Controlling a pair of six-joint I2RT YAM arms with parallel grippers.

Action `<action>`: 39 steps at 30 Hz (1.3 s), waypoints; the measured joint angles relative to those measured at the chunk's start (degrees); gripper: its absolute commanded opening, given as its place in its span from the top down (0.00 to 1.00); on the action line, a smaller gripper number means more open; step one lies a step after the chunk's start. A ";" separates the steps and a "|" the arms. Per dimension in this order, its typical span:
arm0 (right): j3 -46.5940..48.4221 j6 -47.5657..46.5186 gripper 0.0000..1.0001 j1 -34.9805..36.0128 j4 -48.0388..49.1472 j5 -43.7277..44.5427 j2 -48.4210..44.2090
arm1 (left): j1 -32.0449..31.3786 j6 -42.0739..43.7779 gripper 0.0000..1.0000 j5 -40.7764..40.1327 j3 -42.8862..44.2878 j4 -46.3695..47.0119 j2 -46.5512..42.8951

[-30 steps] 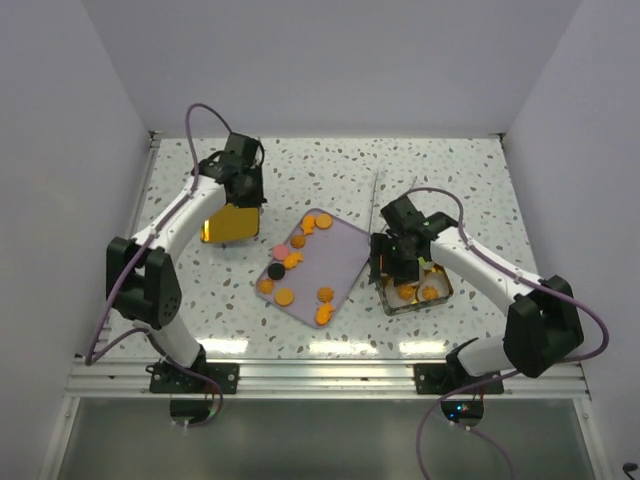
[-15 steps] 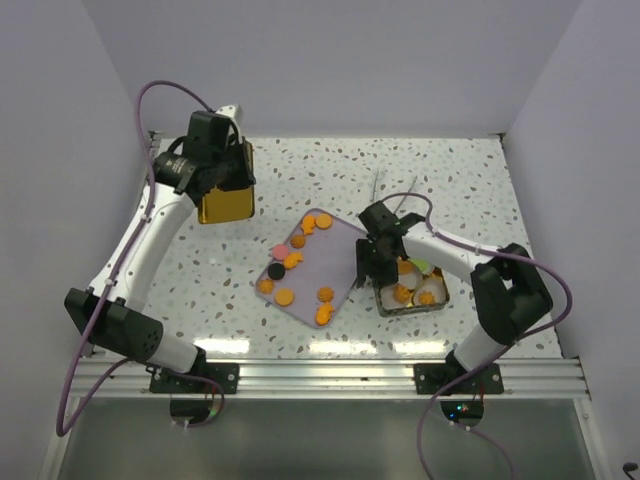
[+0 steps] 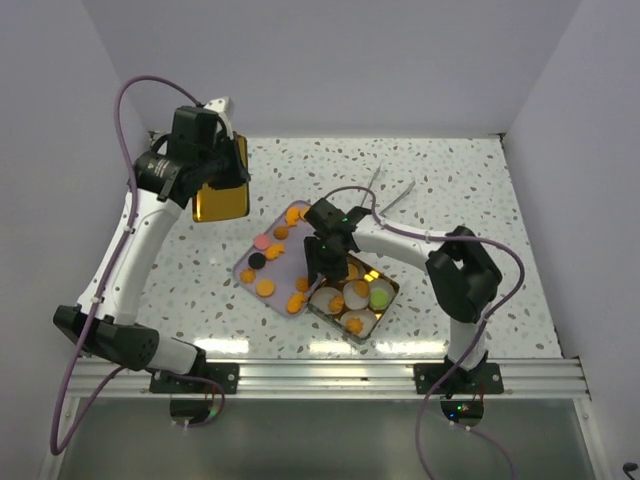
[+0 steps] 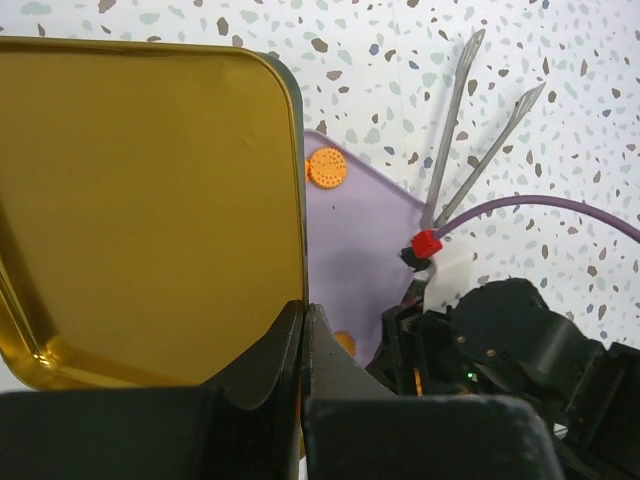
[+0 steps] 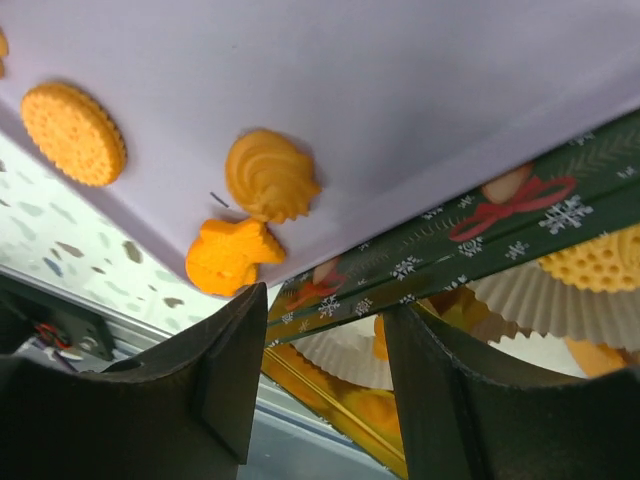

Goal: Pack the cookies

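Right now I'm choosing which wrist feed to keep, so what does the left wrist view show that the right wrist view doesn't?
Only the left wrist view: the gold lid pinched in the left pincer, two metal tongs on the table, and the right arm. Only the right wrist view: the patterned tin wall, white paper cups inside it, a swirl cookie and a star-like cookie. Both: the lilac tray carrying round orange cookies, on the table.
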 measured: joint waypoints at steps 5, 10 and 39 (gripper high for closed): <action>6.49 1.14 0.47 3.06 -0.04 -1.84 5.46 | 0.00 0.00 1.00 0.20 -0.07 -0.15 -0.96; 14.73 1.57 0.45 4.13 -1.29 -2.78 10.69 | 0.00 -0.02 1.00 0.70 -0.13 -0.15 -1.92; -9.53 10.25 0.18 -24.24 22.01 -26.12 -39.06 | 4.96 -59.54 1.00 56.19 -33.42 82.97 -16.92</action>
